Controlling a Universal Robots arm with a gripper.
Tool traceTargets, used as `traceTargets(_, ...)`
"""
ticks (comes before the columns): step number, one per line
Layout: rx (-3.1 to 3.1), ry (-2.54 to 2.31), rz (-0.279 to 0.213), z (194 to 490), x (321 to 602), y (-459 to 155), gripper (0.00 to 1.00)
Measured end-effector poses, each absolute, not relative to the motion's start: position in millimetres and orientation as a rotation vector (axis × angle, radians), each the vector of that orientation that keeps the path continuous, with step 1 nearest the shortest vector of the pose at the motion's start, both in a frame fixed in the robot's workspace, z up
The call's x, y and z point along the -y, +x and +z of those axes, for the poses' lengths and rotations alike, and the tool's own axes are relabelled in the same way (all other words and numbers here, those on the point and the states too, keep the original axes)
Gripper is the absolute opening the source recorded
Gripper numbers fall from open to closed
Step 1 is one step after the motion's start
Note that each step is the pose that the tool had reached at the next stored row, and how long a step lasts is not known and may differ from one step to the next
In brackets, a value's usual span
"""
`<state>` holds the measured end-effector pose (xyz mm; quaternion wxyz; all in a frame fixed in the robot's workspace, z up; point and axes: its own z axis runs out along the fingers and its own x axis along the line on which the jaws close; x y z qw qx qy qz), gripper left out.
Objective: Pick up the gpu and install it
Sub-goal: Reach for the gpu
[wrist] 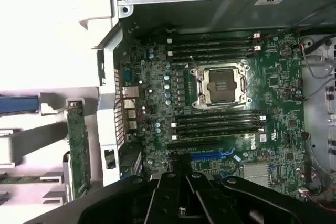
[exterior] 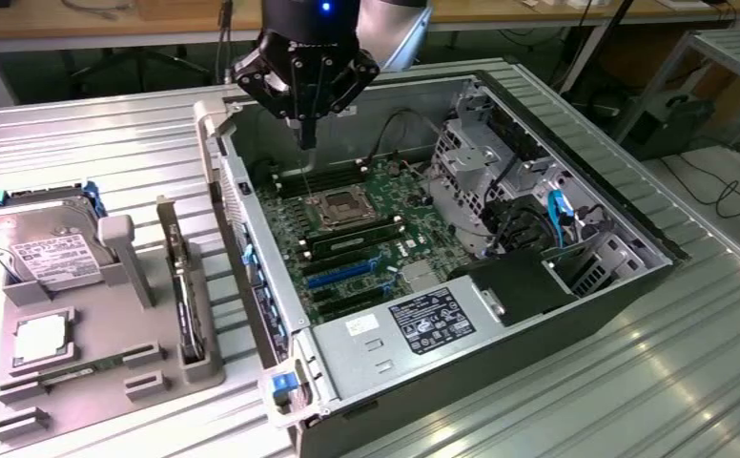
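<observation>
The gpu stands on edge in a slot of the grey holder at the exterior view's left, beside the open computer case. The wrist view catches it edge-on as a thin green board outside the case wall. My gripper hangs over the far end of the case, above the motherboard and well away from the gpu. Its fingers come together to a narrow tip, shut, with nothing between them. The blue expansion slots sit near the middle of the board.
The grey holder also carries a silver hard drive, a square processor and a green memory stick. Inside the case are the empty processor socket, drive cages and a power supply. The case wall separates holder and board.
</observation>
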<state>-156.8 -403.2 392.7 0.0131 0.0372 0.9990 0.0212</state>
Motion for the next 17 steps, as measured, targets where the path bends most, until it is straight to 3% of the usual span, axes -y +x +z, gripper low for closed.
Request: traceTargets(17,-3.115,0.106,0.064,390.3,416.7,-206.2,0.11)
